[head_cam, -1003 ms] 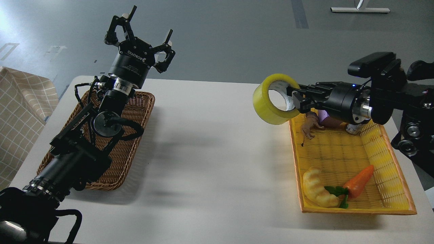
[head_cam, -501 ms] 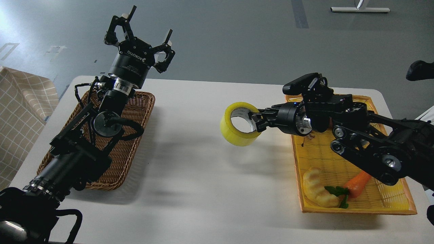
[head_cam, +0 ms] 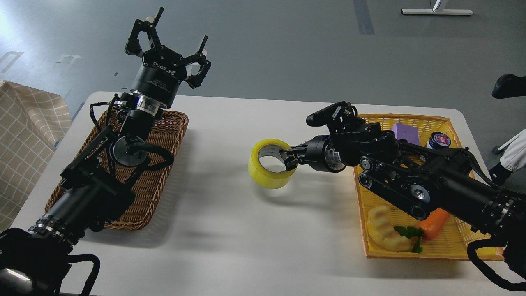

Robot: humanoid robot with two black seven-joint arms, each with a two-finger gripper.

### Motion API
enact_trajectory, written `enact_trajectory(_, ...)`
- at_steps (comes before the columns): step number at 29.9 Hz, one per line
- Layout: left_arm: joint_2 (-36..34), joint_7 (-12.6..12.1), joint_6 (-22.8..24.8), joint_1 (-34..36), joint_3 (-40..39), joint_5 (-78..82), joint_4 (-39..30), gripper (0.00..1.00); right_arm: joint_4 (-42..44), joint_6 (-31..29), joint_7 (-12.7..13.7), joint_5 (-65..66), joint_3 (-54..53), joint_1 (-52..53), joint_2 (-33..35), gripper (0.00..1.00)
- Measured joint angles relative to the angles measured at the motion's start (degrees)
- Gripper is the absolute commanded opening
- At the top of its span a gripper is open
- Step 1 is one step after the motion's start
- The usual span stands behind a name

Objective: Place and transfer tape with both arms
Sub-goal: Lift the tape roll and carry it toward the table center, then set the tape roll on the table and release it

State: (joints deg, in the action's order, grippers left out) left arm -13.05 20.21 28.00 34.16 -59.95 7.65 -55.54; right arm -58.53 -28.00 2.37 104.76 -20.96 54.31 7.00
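The tape (head_cam: 263, 174), a wide yellow roll with a grey-white core, hangs near the middle of the white table (head_cam: 230, 230), low over it or just touching it. My right gripper (head_cam: 287, 159) is shut on the roll's right wall, one finger inside the core. Its arm reaches in from the right over the yellow basket. My left gripper (head_cam: 168, 39) is open and empty, raised high above the far end of the brown wicker basket (head_cam: 174, 135) at the left.
The yellow basket (head_cam: 427, 246) at the right holds a pale croissant toy (head_cam: 384, 232), an orange carrot (head_cam: 435, 220), a purple block (head_cam: 404, 132) and a small jar (head_cam: 439, 140). A checked cloth (head_cam: 24, 139) lies off the table's left edge.
My right arm has carried the tape from above the yellow basket leftward and down to the table's middle. The left arm has barely moved.
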Motion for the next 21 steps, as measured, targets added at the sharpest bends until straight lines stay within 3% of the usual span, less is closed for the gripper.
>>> enact_trajectory(11, 0.14, 0.00, 0.00, -0.57, -0.08, 0.00, 0.06, 0.98, 6.76, 0.00, 0.00, 0.18, 2.26, 0.41, -5.58, 0.00)
enact_trajectory(13, 0.14, 0.00, 0.00, -0.57, -0.08, 0.00, 0.05, 0.98, 7.58, 0.00, 0.00, 0.18, 3.14, 0.79, -5.95, 0.06)
enact_trajectory(17, 0.14, 0.00, 0.00, -0.57, -0.08, -0.01, 0.02, 0.98, 8.78, 0.00, 0.01, 0.18, 4.02, 1.11, -6.55, 0.08)
enact_trajectory(20, 0.14, 0.00, 0.00, -0.58, -0.08, 0.00, -0.01, 0.98, 9.22, 0.00, 0.01, 0.19, 4.15, 1.13, -6.82, 0.25)
enact_trajectory(21, 0.14, 0.00, 0.00, -0.58, -0.08, -0.01, -0.01, 0.98, 9.27, 0.00, 0.01, 0.19, 4.15, 1.14, -6.88, 0.35)
